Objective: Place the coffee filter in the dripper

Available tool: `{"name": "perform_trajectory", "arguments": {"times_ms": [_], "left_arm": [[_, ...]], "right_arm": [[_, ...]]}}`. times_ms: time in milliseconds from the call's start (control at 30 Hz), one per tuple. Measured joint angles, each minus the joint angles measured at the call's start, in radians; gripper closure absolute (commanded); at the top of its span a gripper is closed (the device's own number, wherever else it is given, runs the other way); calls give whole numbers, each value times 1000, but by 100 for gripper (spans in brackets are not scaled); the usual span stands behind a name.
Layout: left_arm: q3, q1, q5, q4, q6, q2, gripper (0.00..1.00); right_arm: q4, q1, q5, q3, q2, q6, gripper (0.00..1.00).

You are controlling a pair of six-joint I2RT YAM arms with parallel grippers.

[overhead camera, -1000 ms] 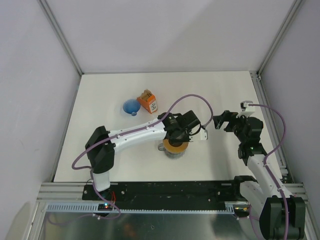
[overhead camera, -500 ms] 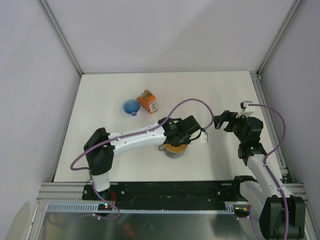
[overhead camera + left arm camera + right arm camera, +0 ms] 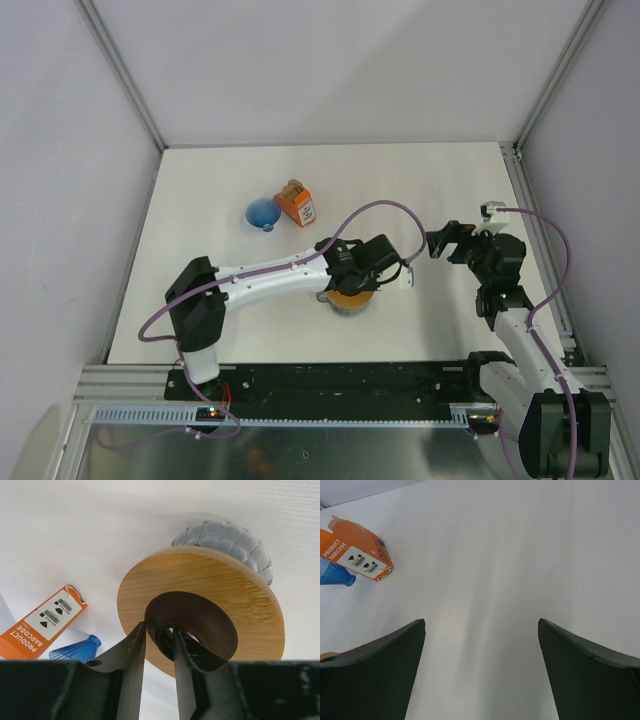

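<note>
Coffee filter paper shows in no view; my guess is it sits hidden inside the grey cup [image 3: 225, 537], under its wooden ring [image 3: 240, 605]. The left gripper [image 3: 159, 629] hangs over that ring, jaws drawn close with the dark inner lip between them. Whether they pinch paper I cannot tell. The right gripper [image 3: 481, 625] waits to the right of the cup, jaws spread over bare desk [image 3: 485, 555]. The dripper [image 3: 262, 214] stands beyond and left of the cup, just beside an orange box [image 3: 297, 207]. The step looks like fetching; next comes a secure pinch, then a straight lift.
</note>
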Motion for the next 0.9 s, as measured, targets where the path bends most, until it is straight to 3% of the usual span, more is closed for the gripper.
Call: {"name": "perform_trajectory", "arguments": {"times_ms": [900], "left_arm": [[34, 36, -3, -11, 10, -115, 44]], "right_arm": [[0, 0, 0, 0, 3, 0, 0]]}}
